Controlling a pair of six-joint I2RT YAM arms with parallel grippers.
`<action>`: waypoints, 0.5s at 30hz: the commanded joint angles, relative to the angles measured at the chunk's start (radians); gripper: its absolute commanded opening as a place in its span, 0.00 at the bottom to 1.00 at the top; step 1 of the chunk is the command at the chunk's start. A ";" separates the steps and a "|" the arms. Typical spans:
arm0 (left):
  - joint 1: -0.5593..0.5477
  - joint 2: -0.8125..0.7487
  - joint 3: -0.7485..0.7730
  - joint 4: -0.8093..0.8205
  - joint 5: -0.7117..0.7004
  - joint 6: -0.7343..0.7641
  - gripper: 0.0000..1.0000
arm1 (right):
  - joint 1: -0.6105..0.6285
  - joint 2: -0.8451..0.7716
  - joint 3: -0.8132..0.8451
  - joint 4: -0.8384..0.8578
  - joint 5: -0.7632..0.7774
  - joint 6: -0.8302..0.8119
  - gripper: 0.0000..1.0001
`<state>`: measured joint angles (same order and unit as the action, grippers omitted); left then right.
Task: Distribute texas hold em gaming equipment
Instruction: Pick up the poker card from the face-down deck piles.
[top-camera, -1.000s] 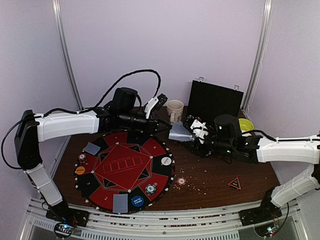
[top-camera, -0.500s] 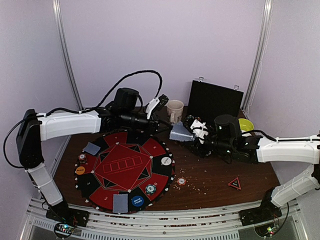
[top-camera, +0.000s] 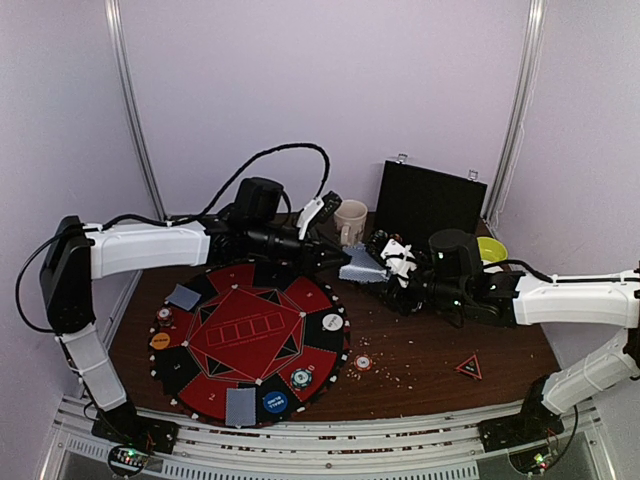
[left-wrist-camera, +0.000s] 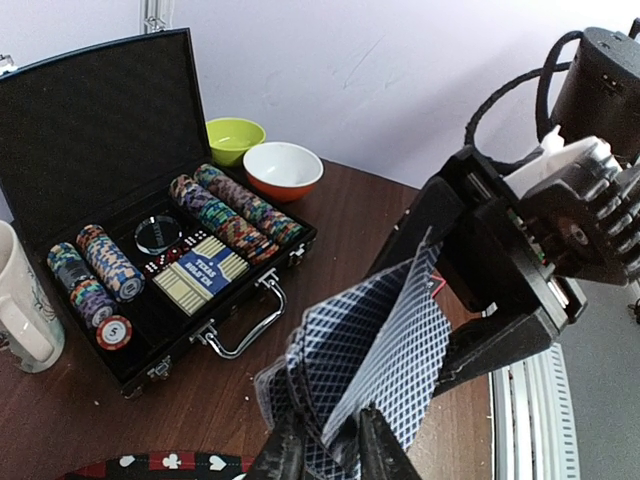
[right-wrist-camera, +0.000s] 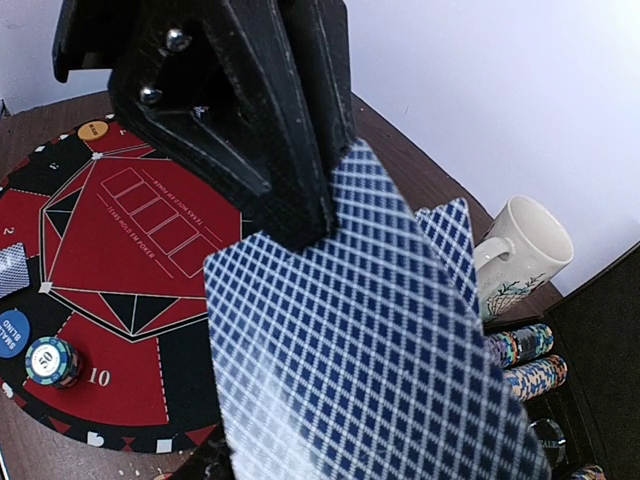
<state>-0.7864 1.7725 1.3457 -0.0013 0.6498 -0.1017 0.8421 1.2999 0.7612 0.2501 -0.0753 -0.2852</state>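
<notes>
Horizontally outstretched, left claw (top-camera: 337, 257) and right claw (top-camera: 383, 264) meet at cards (top-camera: 358, 265).

The cards (left-wrist-camera: 370, 350) look like thin coated paper with a slight sheen. The table (left-wrist-camera: 350, 210) is dark wood, smooth and faintly shiny. The case (left-wrist-camera: 90, 110) has a matt black lining (foam or felt, hard to say) and a bright metal handle (left-wrist-camera: 255, 330). The mug (left-wrist-camera: 20, 300), the green bowl (left-wrist-camera: 235, 138) and the orange bowl (left-wrist-camera: 283, 170) are glossy, like glazed pottery. The arms (top-camera: 140, 248) wear smooth white plastic.
</notes>
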 joint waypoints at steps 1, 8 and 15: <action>0.006 0.008 0.039 0.041 0.041 -0.001 0.04 | 0.003 -0.017 0.011 0.030 0.008 -0.005 0.48; 0.022 -0.080 0.012 -0.002 0.023 0.028 0.00 | 0.000 -0.024 -0.001 0.026 0.025 -0.003 0.49; 0.068 -0.141 0.001 -0.079 0.071 0.041 0.00 | -0.015 -0.017 -0.009 0.030 0.026 -0.003 0.48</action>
<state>-0.7525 1.6871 1.3510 -0.0456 0.6765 -0.0757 0.8371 1.2999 0.7612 0.2501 -0.0647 -0.2852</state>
